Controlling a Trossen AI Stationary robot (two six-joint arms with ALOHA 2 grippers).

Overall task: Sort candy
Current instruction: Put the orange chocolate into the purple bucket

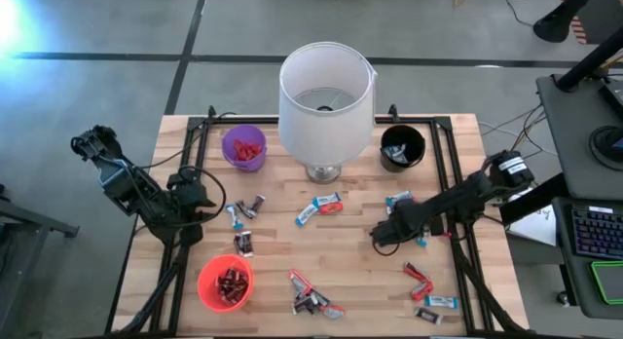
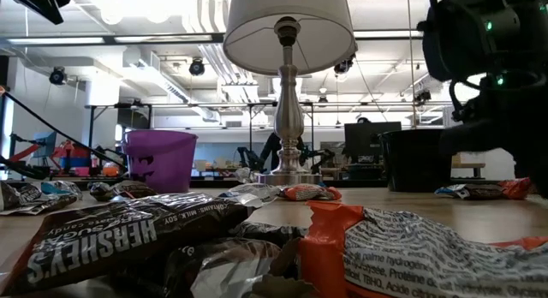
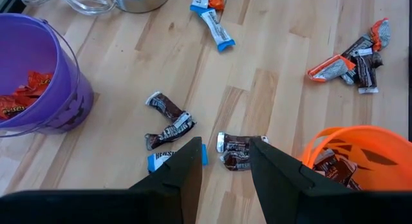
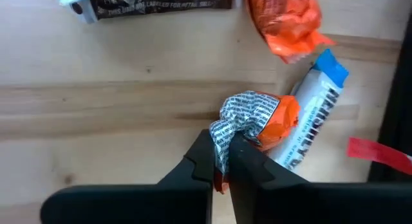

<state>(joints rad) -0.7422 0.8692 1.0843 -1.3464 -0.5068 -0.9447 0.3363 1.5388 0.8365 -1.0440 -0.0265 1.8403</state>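
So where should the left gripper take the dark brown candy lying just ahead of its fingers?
Across the narrow middle of the dark brown candy, coming straight down from above. It lies flat on the table, apart from the blue-ended piece, so open fingers can likely straddle it.
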